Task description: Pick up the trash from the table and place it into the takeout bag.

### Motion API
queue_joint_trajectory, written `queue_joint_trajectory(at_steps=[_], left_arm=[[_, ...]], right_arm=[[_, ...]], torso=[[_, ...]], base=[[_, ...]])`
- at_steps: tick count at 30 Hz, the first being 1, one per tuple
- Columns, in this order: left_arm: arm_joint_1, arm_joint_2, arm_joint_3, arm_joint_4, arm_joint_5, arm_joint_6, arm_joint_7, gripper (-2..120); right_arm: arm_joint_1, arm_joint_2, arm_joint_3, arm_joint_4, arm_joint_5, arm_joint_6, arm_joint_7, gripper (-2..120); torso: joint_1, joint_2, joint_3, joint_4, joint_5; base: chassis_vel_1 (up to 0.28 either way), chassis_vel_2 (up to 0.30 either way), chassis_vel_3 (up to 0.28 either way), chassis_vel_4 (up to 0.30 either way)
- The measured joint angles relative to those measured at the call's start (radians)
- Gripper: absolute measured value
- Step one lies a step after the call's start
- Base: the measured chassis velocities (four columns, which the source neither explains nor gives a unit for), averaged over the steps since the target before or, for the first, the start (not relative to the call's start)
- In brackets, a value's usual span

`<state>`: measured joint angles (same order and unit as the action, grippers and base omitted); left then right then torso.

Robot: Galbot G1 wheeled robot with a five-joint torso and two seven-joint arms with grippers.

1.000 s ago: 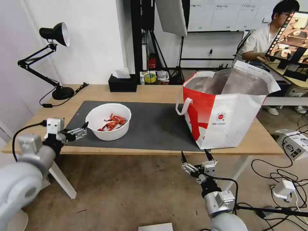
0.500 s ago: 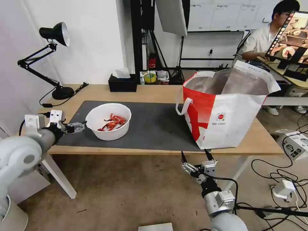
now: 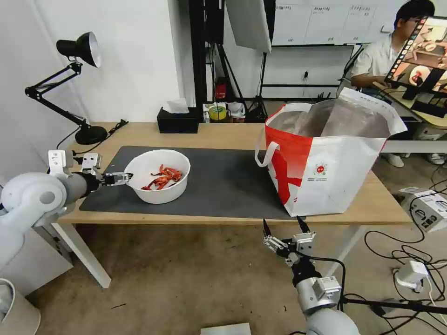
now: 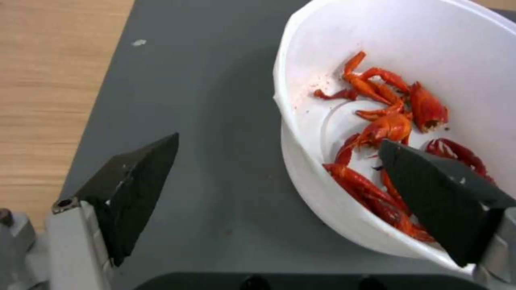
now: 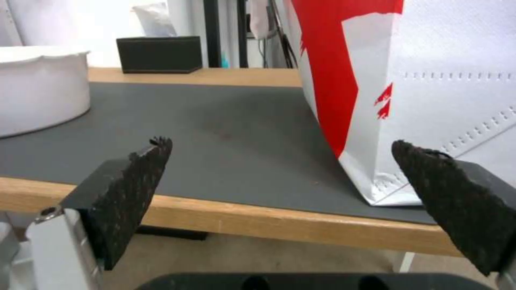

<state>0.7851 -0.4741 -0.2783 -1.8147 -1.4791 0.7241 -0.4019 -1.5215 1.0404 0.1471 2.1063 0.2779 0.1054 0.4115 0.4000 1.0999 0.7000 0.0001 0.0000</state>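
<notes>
Our right tool (image 3: 284, 227) hangs open just in front of the surface's (image 3: 219, 132) near edge. Our left tool (image 3: 122, 177) sits wide open straddling the bowl's (image 3: 158, 176) left rim, gripping nothing; takeout bag (image 3: 326, 158) stands right.

I see the table (image 3: 219, 135), light wood on white legs, with a large dark grey mat (image 3: 223, 181) spread over most of its top. On the mat sit the white bowl (image 3: 158, 176) of red-orange shells and the takeout bag (image 3: 326, 158), well apart. On the bare wood behind are a black tissue box (image 3: 178, 122) and a black desk lamp (image 3: 79, 88).
</notes>
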Motion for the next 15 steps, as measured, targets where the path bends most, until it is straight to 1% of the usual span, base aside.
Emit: queue_joint_trajectory(at_steps=[3, 7, 9, 10, 13, 15], left_arm=[[-0.042, -0.013, 0.034, 0.023, -0.024, 0.005, -0.005, 100], [-0.070, -0.022, 0.061, 0.036, -0.031, 0.005, -0.010, 100], [-0.107, -0.035, 0.100, 0.049, -0.033, 0.006, -0.017, 100], [-0.107, -0.035, 0.100, 0.049, -0.033, 0.006, -0.017, 100], [-0.148, -0.048, 0.148, 0.069, -0.035, 0.007, -0.026, 100], [-0.150, -0.049, 0.151, 0.071, -0.035, 0.007, -0.026, 100]], right_arm=[[0.000, 0.000, 0.000, 0.000, 0.000, 0.000, 0.000, 100], [0.000, 0.000, 0.000, 0.000, 0.000, 0.000, 0.000, 100], [0.000, 0.000, 0.000, 0.000, 0.000, 0.000, 0.000, 100], [0.000, 0.000, 0.000, 0.000, 0.000, 0.000, 0.000, 100], [0.000, 0.000, 0.000, 0.000, 0.000, 0.000, 0.000, 100], [0.000, 0.000, 0.000, 0.000, 0.000, 0.000, 0.000, 100]], torso=[[0.000, 0.000, 0.000, 0.0000, 0.0000], [0.000, 0.000, 0.000, -0.0001, 0.0000], [0.000, 0.000, 0.000, -0.0001, 0.0001], [0.000, 0.000, 0.000, -0.0001, 0.0001], [0.000, 0.000, 0.000, -0.0001, 0.0000], [0.000, 0.000, 0.000, -0.0001, 0.0000]], base=[[0.000, 0.000, 0.000, 0.000], [0.000, 0.000, 0.000, 0.000], [0.000, 0.000, 0.000, 0.000], [0.000, 0.000, 0.000, 0.000], [0.000, 0.000, 0.000, 0.000], [0.000, 0.000, 0.000, 0.000]])
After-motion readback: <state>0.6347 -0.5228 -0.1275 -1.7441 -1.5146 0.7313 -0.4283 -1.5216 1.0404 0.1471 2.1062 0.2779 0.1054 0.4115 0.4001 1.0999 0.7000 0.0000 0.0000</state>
